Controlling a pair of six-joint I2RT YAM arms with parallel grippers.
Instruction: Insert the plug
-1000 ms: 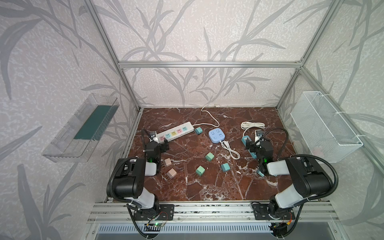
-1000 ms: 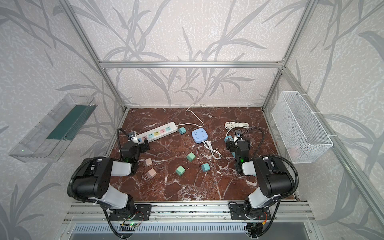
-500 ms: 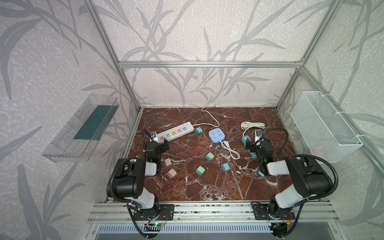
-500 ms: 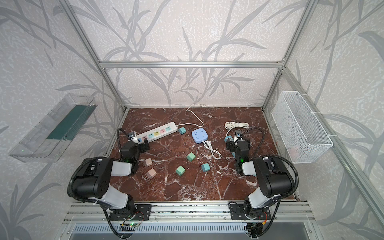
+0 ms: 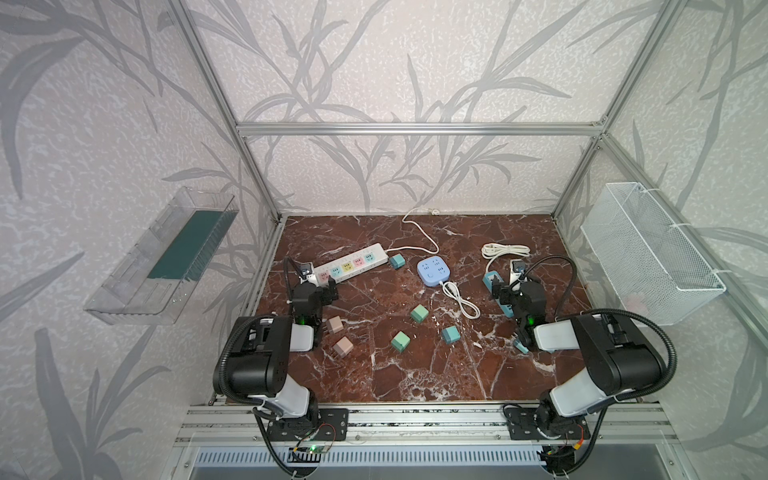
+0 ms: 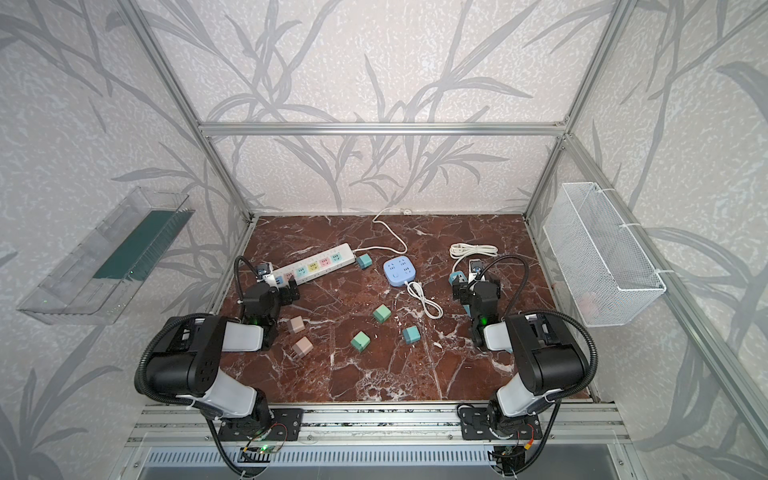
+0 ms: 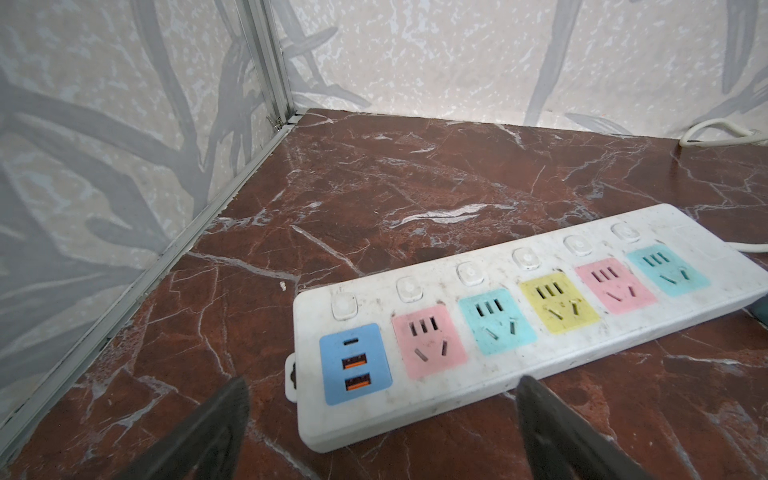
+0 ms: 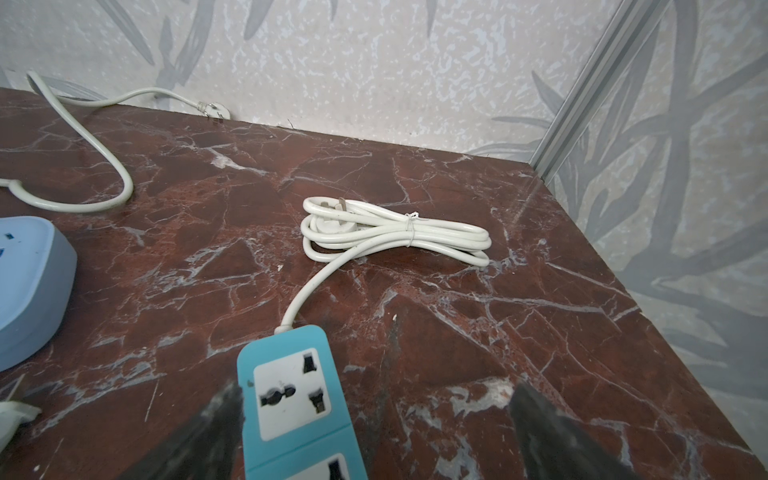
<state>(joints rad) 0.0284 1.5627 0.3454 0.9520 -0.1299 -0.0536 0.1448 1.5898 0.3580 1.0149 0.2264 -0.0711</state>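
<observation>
Against the left wall hangs a clear tray (image 5: 166, 257). Below it the left gripper (image 7: 380, 392) has its jaws spread wide and empty, poised at the near end of the white power strip (image 5: 349, 266), by the blue USB panel. I cannot tell whether it touches the strip. All of the strip's coloured sockets are empty.

The plugs all lie loose on the marble. A pink plug (image 5: 333, 324) sits just beside the left arm, with a second pink plug (image 5: 343, 347) close in front of it. A teal plug (image 5: 397, 261) rests just beside the strip's cord end. Three more lie toward the middle: the centre green plug (image 5: 419, 313), the front green plug (image 5: 400, 341) and another teal plug (image 5: 449, 334). Behind them is the blue socket hub (image 5: 434, 271).

To the right, the right gripper (image 8: 376, 392) is also wide and holds nothing. The end of the teal power strip (image 8: 291, 395) lies between its fingers, close to one. The strip's cord runs back to a tied white coil (image 8: 395, 237). A wire basket (image 5: 648, 257) hangs on the right wall.
</observation>
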